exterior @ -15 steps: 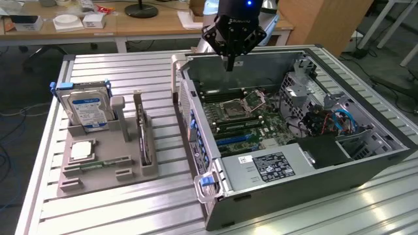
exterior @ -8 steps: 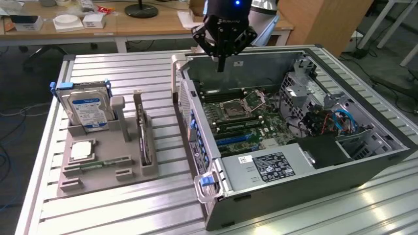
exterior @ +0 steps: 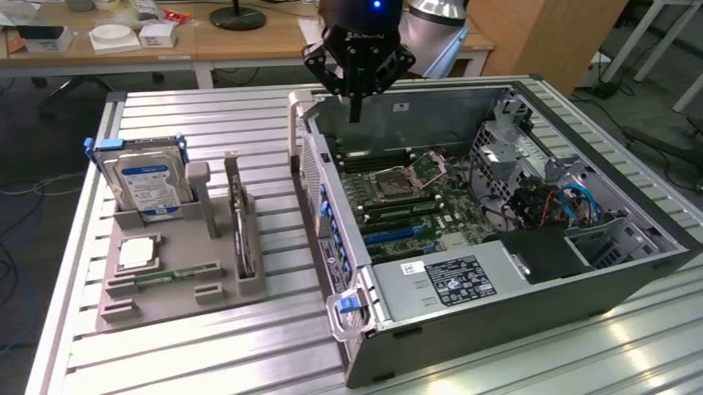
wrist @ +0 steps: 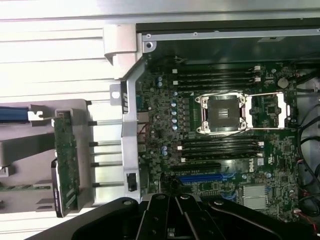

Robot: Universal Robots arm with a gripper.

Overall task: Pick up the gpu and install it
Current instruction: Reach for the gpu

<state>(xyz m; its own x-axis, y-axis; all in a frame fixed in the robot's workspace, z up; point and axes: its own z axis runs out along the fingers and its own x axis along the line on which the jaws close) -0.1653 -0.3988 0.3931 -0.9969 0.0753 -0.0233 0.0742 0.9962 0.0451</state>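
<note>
Closed fingers [exterior: 354, 104] above case [exterior: 528, 317], gpu [exterior: 244, 243] seemingly racked

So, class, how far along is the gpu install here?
Done: nothing yet. The gpu stands upright in the grey holder, untouched. In hand: nothing; the hand is shut and empty, hanging over the open case. Left: the whole job, pickup and install; the case's blue slot sits empty.

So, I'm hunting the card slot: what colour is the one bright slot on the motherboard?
The slot is blue; the wrist view shows it best.
</note>
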